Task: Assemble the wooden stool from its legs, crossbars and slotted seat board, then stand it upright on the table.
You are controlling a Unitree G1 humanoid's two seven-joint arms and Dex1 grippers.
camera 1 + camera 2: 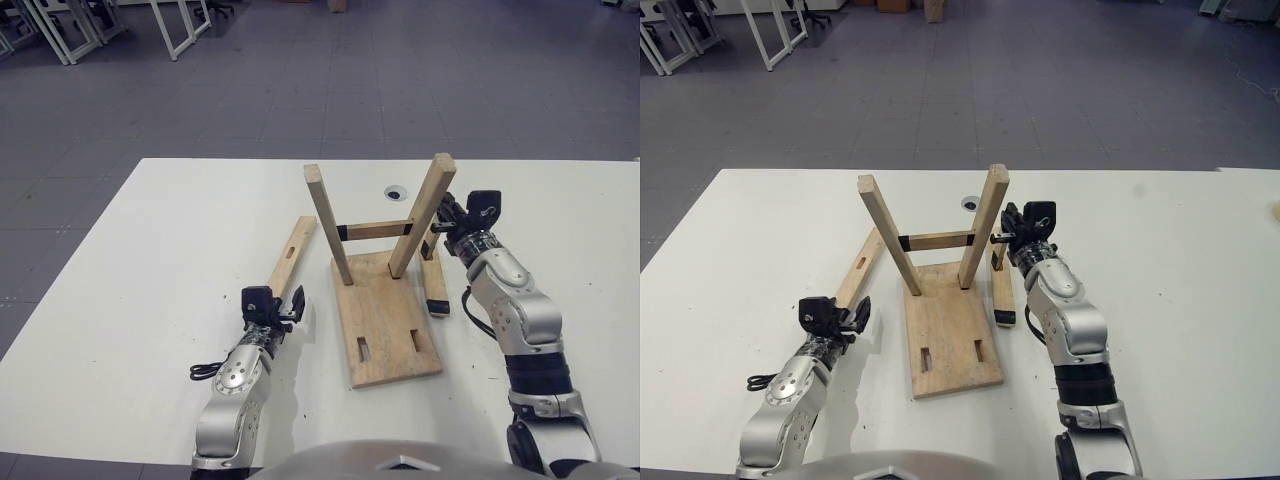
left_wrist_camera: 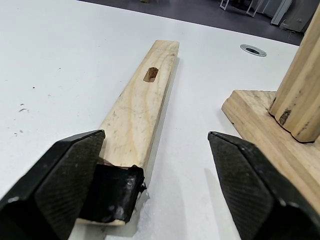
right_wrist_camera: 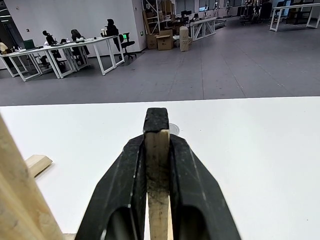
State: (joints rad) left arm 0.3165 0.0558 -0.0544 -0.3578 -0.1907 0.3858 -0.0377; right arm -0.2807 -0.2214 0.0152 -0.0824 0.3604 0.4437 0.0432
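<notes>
As L pincer [image 2: 155,137] gapes, leg [image 2: 142,95] tip within

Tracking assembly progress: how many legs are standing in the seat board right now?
2. One leg stands at the far left corner of the seat board, the other at its far right, joined by a crossbar. None looks hidden.

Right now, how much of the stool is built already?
Done: two legs stand in the far slots of the seat board, joined by a crossbar. In hand: the right gripper is shut on a black-tipped wooden piece beside the board. The open left gripper sits at the end of a loose leg. Left: the two near slots are empty, and the stool is not yet upright.
</notes>
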